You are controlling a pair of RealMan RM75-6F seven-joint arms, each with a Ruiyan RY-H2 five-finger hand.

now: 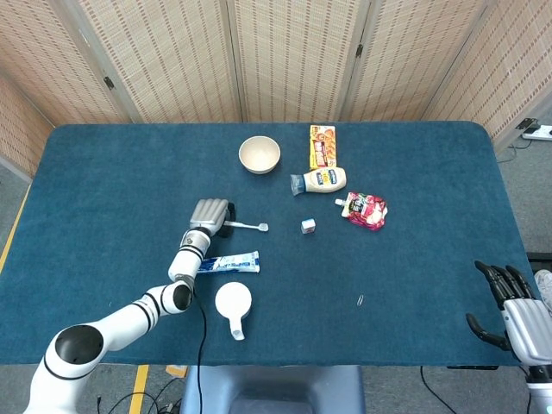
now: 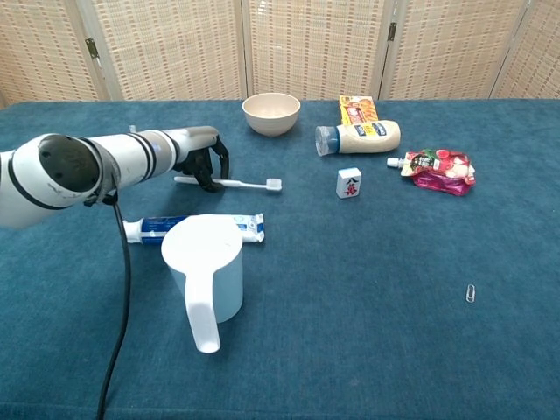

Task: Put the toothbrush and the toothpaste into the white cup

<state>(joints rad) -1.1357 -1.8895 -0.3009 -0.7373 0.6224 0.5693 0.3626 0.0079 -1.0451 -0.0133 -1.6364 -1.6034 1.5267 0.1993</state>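
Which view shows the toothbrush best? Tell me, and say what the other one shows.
The chest view: the toothbrush lies side-on and large, its handle end under the left hand, its bristle head free toward the right. The head view shows the toothbrush from above, thin and small, the left hand covering the handle end.

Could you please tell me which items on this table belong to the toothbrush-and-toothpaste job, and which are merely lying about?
Belongs to the job:
toothbrush
toothpaste
white cup
left robot hand

Lying about:
bowl
mayonnaise bottle
snack box
red pouch
small tile
paperclip
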